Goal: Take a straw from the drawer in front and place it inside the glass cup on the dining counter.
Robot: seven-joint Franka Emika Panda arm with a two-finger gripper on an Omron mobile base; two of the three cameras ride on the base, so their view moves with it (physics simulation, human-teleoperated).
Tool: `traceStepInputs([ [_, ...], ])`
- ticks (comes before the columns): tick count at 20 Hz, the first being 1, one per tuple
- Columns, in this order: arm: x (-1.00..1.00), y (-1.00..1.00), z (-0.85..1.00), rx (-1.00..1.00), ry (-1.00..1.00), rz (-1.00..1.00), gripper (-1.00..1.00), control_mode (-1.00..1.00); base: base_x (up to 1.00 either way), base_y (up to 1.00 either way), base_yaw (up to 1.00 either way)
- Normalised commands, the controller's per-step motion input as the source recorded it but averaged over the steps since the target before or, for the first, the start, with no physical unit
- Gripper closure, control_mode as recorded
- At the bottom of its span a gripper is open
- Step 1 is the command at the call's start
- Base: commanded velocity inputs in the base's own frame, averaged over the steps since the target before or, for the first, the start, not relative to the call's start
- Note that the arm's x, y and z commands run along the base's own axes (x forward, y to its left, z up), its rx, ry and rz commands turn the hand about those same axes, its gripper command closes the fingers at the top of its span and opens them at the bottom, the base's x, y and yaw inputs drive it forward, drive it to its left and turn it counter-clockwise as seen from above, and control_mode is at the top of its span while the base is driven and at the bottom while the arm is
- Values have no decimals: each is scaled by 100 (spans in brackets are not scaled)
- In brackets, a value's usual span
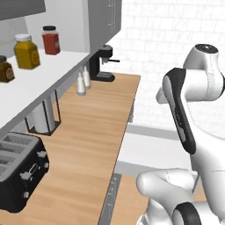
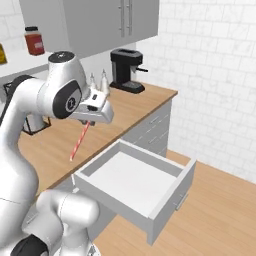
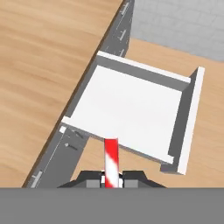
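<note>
While the hand (image 2: 89,121) clamps the straw (image 2: 79,141) at its top, the stick hangs down-left beside the open drawer (image 2: 131,177) at lower centre.

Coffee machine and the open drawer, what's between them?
In the right base view, bare wooden worktop lies between coffee machine and drawer.

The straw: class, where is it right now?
In the right base view the straw hangs from the claw, left of the open drawer and in front of the wooden worktop.
</note>
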Motion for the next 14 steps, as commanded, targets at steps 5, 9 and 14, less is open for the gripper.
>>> traceStepInputs([
  [5,0,0,0,0,0,0,100,100,-100,2,-11],
  [9,0,0,0,0,0,0,100,100,-100,-16,-21],
  [14,0,0,0,0,0,0,100,100,-48,-55,-62],
])
